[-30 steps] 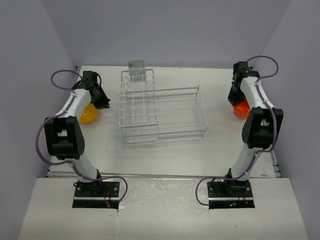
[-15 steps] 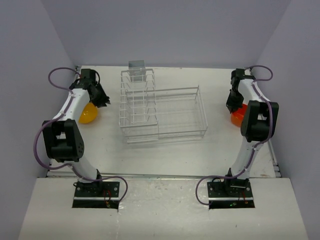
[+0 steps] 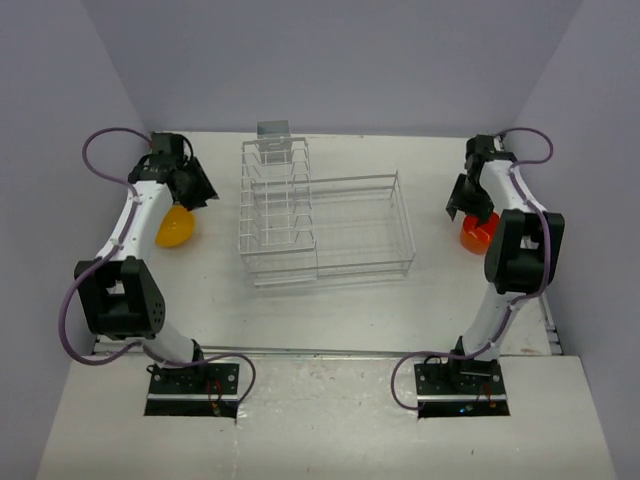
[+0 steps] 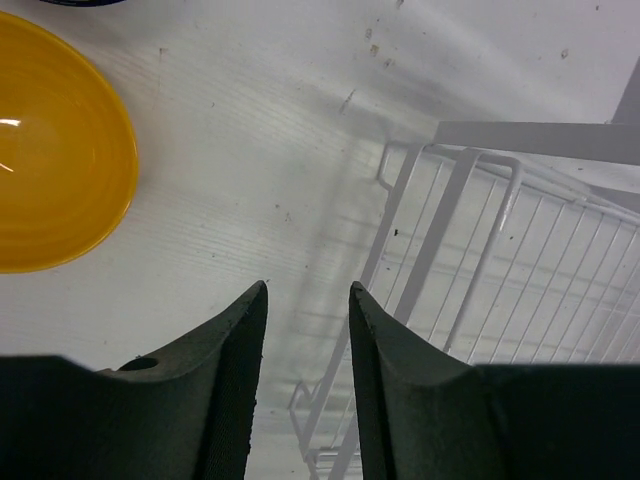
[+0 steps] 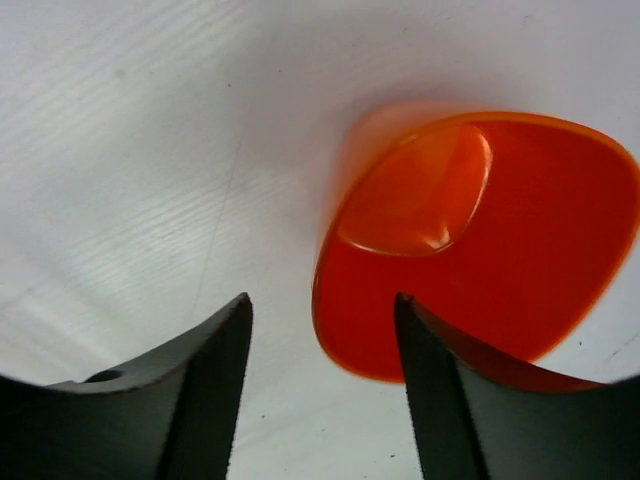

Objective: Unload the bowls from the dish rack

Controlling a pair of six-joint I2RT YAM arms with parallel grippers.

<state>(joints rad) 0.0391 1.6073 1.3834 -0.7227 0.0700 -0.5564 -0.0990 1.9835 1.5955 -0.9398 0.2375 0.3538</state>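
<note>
the white wire rack (image 3: 330, 225) is standing mid-table (image 3: 330, 310). a glossy yellow bowl (image 4: 50, 150) is sitting open side up to its left, and a see-through orange-red bowl (image 5: 480, 240) is sitting well apart on the right. the left claw (image 4: 307, 290) is hovering partly open between bowl and rack, gripping nothing. the right claw (image 5: 322, 300) is hanging half open over the orange-red bowl's edge, gripping nothing.

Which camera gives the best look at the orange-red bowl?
The right wrist view: the orange-red bowl dominates the frame, rim and inside clear. The top external view shows it small, partly behind the right arm. The left wrist view misses it.
</note>
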